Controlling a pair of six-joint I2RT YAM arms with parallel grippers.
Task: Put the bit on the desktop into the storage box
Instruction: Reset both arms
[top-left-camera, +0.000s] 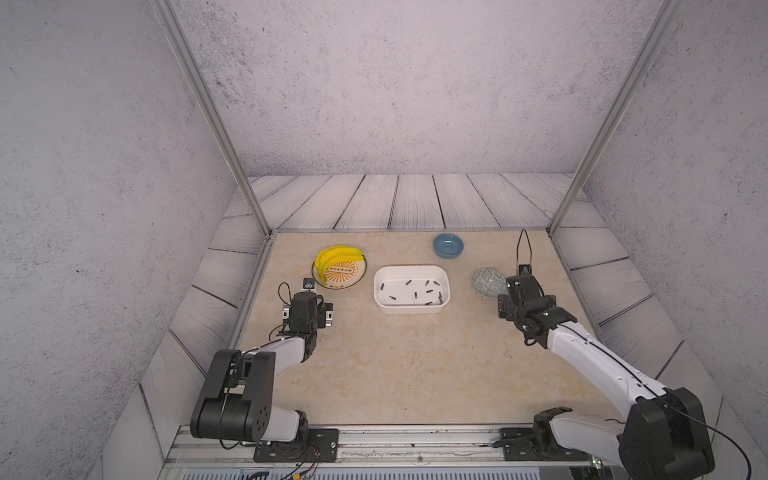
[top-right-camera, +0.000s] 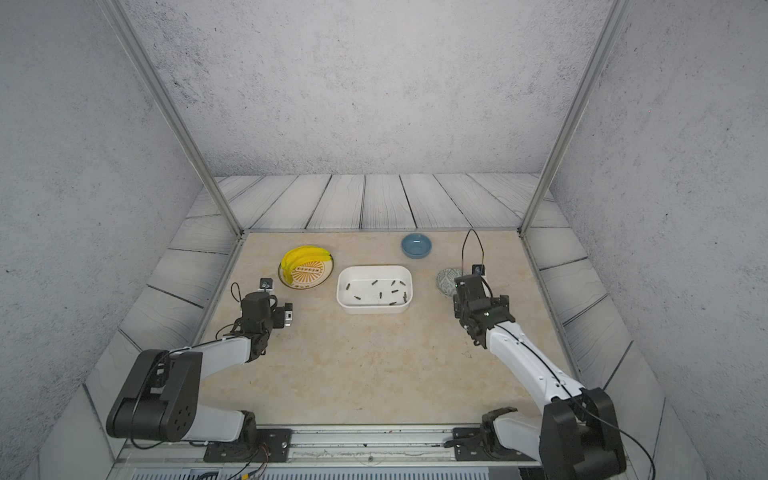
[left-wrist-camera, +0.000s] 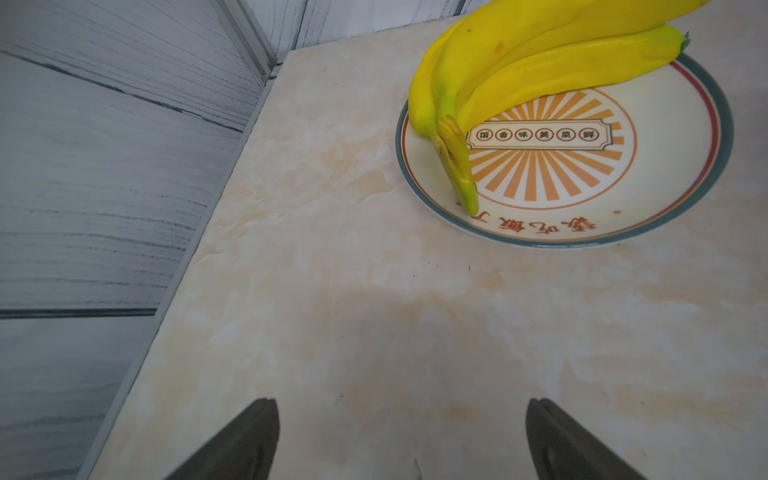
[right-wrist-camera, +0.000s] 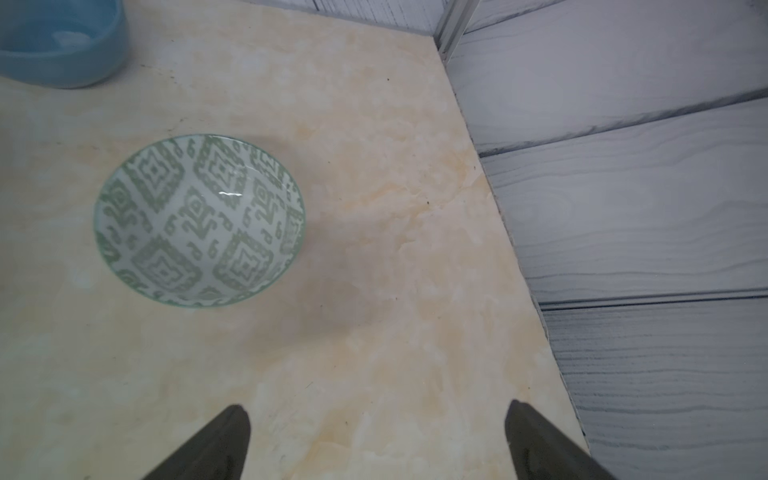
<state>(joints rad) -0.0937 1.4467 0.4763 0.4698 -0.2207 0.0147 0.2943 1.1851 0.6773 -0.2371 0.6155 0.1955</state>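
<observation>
Step in hand: seems to be the end of the task. No bit shows loose on the desktop (top-left-camera: 395, 365), and both arms stand apart from the box.
Next move: likely a check of the bare surface for a stray bit. Each is tiny and dark, so a pick would need fingertips lowered close over it.
Arms: two, one at each near corner.
Left gripper (left-wrist-camera: 401, 405): one, jaws spread wide with nothing between them, hovering over bare desktop at the left edge, near the plate.
Right gripper (right-wrist-camera: 377, 405): one, jaws spread wide and empty, over bare desktop at the right edge, just beside the patterned bowl.
Storage box (top-left-camera: 409, 309): one white tub, mid-desktop, between the two arms.
Bits (top-left-camera: 414, 295): about nine short dark pieces, all lying scattered inside the storage box. They are too small for a sure count.
Patterned bowl (right-wrist-camera: 199, 220): one, grey-green, empty, to the right of the box.
Plate (left-wrist-camera: 673, 174): one, with an orange sunburst, to the left of the box.
Bananas (left-wrist-camera: 540, 62): one yellow bunch on the plate. I cannot tell how many are in the bunch.
Blue bowl (top-left-camera: 448, 245): one, farthest back, empty.
</observation>
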